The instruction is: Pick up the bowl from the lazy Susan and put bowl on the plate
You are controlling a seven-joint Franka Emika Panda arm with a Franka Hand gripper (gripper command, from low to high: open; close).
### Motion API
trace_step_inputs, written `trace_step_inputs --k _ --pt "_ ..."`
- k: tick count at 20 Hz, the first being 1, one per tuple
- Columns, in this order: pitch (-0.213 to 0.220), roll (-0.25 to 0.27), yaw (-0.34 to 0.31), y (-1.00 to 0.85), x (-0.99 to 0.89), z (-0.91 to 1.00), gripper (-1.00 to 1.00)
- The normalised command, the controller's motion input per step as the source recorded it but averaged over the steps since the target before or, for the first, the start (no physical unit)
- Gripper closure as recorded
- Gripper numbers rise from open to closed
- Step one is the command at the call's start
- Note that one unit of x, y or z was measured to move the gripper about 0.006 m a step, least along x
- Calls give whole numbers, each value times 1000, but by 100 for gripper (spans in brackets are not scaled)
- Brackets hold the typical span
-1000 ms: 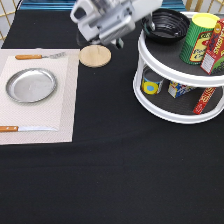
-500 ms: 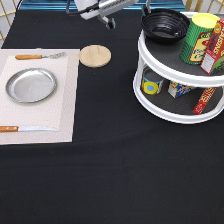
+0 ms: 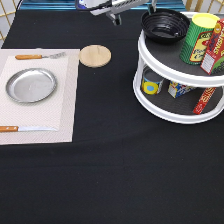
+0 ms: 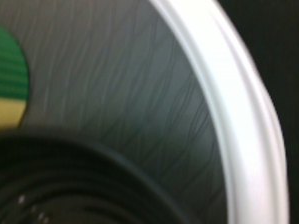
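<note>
The gripper (image 3: 116, 19) hangs at the exterior view's top, just beside the bowl (image 3: 165, 25); its jaws are open. The bowl sits unlifted on the lazy Susan (image 3: 165, 102); the plate (image 3: 31, 85) lies bare, well apart.

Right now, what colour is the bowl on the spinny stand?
Glossy black; the bowl shows best in the exterior view.

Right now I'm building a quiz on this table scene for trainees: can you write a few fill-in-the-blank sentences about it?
1. The glossy black ridged bowl sits on the ____ tier of the white two-tier lazy Susan.
2. The round silver metal plate holds ____.
3. The round light wooden coaster lies between the plate and the ____.
4. The gripper is at the exterior view's ____ edge.

Missing words: top; nothing; lazy Susan; top
</note>
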Motion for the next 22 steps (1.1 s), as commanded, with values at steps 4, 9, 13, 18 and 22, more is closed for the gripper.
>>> trace_step_inputs --k 4,9,13,18,22 --pt "-48 -139 -41 488 -285 -216 -100" --pt "-51 -179 -32 431 -156 -85 100" --pt "-55 -189 -13 251 -124 1 100" --pt "-29 -130 0 -12 -71 18 100" --pt "0 -48 0 -260 1 79 100"
